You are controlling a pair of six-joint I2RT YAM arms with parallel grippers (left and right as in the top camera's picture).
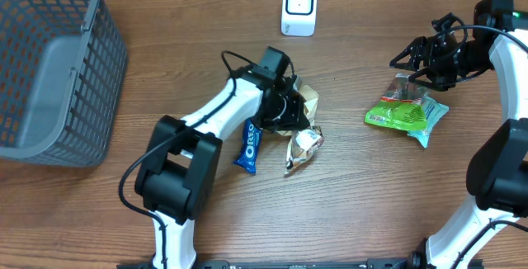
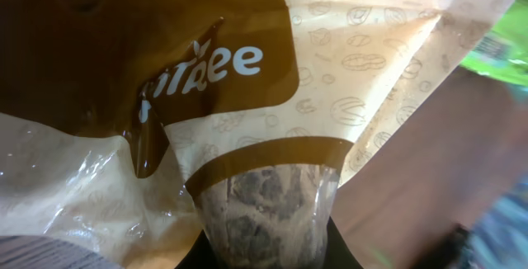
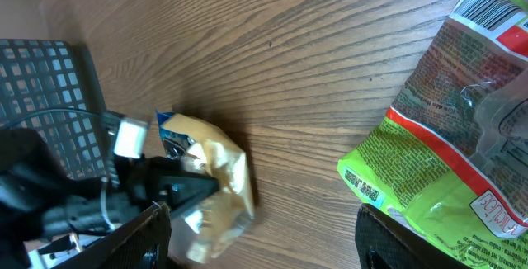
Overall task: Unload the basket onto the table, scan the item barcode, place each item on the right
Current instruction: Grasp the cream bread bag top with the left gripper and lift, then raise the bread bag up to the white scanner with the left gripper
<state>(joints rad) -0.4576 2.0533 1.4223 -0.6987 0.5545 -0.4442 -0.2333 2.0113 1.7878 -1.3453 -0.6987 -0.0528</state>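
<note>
L fingers (image 1: pixel 290 110) tight on beige snack bag (image 2: pixel 363 79)

OREO on blue pkt (image 1: pixel 249 147), "tRee" on tan pouch (image 2: pixel 363 87), barcode on green bag (image 3: pixel 445 137)

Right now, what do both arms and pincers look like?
Both match: white links, chunky black joint housings, and thin black cables looping alongside. The left arm ends in a black left pincer, the right arm in a black right pincer. A small green light shows near the right arm's top joint. No readable markings.
</note>
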